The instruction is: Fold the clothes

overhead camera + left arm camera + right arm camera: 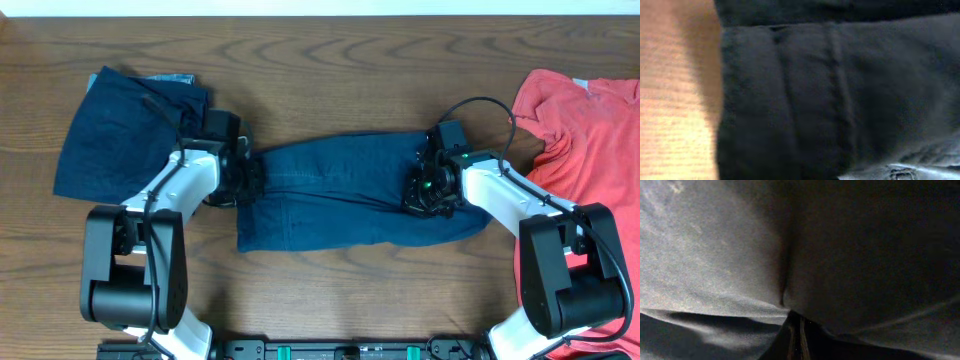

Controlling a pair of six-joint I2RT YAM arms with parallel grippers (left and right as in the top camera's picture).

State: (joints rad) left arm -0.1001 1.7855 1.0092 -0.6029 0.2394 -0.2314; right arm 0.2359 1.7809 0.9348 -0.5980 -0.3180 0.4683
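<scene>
My left arm (pixel 165 195) rises from 7 o'clock and bends inward, its wrist low, its left gripper (pixel 252 182) pointing to 3 o'clock, jaws closed. My right arm (pixel 505 195) mirrors it from 5 o'clock. Its right gripper (pixel 418 192) points to 9 o'clock, pinched on the shorts (pixel 330 195).

Coral-red shirt (pixel 585 130) crumpled at the right edge of a dark wooden table (pixel 330 60).

Bright overhead, murky wrist views
The desk (pixel 330 300) shows sharp under even light with soft shadows; both wrist views are dim and blurred, dark cloth (pixel 840 100) too close.
</scene>
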